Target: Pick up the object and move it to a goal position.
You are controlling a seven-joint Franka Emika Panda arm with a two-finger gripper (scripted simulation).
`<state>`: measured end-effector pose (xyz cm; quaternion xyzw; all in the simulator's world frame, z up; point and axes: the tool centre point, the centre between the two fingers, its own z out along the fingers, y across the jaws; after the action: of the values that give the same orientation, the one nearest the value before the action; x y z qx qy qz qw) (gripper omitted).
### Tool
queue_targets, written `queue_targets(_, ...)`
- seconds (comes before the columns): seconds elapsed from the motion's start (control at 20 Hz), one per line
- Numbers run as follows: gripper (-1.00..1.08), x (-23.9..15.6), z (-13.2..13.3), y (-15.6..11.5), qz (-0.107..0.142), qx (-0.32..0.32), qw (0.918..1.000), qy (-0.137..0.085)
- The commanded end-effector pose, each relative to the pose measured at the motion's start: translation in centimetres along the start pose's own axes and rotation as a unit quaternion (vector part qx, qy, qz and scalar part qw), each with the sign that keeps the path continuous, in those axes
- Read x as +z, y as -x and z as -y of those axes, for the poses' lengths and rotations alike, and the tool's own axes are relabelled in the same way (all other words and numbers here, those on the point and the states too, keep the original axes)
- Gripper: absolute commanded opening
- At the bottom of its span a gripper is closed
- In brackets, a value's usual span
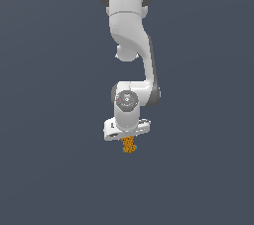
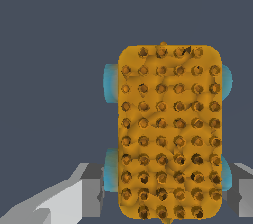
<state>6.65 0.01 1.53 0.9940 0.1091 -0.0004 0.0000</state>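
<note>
The object [image 1: 129, 146] is a small orange-yellow block with dark speckles, directly under the white gripper [image 1: 128, 140] in the exterior view. In the wrist view the object [image 2: 170, 129] fills the middle, its studded orange face toward the camera and teal bumps along both long sides. My gripper [image 2: 170, 191] straddles it. One grey finger [image 2: 90, 193] sits just outside the teal edge on one side. The other finger [image 2: 245, 193] is against the teal bump on the opposite side. The jaws look closed on the block's teal sides.
Only a uniform dark blue-grey background surrounds the arm [image 1: 130, 45] in both views. No other object, container or edge shows.
</note>
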Motion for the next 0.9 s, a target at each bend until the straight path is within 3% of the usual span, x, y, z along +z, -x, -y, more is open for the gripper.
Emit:
queue_targets(0.0, -1.00, 0.0, 0.0, 0.0, 0.000, 0.000, 1.0000, 0.000)
queue_targets(0.45, -1.00, -1.1, 0.0, 1.4, 0.000, 0.000, 1.0000, 0.000)
queue_targets(0.85, -1.00, -3.6, -0.1, 4.6, 0.000, 0.000, 1.0000, 0.000)
